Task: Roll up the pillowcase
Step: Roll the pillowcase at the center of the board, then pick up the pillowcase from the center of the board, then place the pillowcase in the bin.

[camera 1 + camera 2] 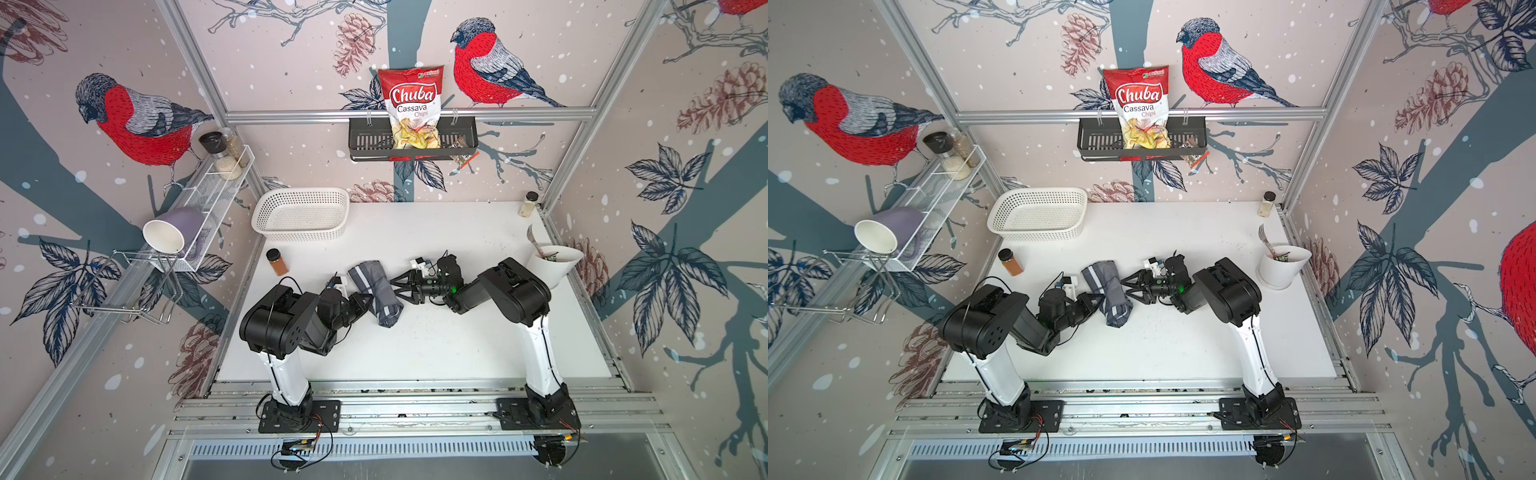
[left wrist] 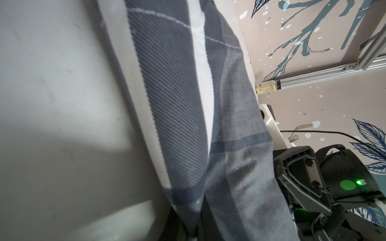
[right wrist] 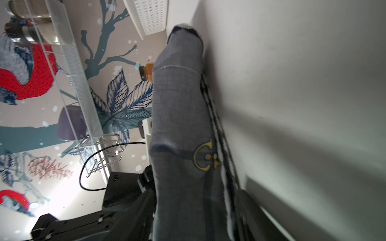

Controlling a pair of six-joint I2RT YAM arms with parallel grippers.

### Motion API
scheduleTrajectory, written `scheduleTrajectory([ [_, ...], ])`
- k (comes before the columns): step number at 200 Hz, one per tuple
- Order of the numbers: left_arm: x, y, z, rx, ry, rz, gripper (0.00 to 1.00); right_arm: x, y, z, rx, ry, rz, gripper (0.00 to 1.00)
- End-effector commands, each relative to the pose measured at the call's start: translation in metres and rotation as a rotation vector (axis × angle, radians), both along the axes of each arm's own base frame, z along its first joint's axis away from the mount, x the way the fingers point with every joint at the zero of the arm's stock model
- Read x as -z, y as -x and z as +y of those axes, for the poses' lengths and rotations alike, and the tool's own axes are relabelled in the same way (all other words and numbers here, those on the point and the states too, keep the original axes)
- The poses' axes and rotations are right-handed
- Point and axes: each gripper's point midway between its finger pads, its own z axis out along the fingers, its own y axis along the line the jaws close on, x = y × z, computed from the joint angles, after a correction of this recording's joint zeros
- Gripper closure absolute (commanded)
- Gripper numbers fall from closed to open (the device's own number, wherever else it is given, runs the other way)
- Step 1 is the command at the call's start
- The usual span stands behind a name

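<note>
Pillowcase (image 1: 376, 293) lies rolled on the counter (image 1: 457, 340), just on my side of the white basket (image 1: 301, 235). Left jaws closed tight, apparently pinching the roll's side. Right jaws spread, empty, just beside it. Step: finishing the roll. Next, likely: release without loosening.

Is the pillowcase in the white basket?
No, the pillowcase lies rolled up on the table, well apart from the basket.
</note>
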Motion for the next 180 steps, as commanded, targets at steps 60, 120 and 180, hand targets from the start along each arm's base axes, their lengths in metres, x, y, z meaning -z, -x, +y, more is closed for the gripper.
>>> scheduleTrajectory([
  [60,-0.021,-0.01,0.0,-0.015,0.002,-0.049,1.0,0.015,0.005,-0.119,0.201,0.622,-0.285,0.27],
  [120,-0.143,-0.08,-0.007,-0.062,0.002,-0.336,1.0,-0.087,-0.004,-0.151,0.311,0.776,-0.765,0.17],
  [180,-0.217,-0.177,0.066,-0.255,-0.018,-0.507,1.0,-0.133,0.015,-0.17,0.348,0.779,-0.957,0.14],
])
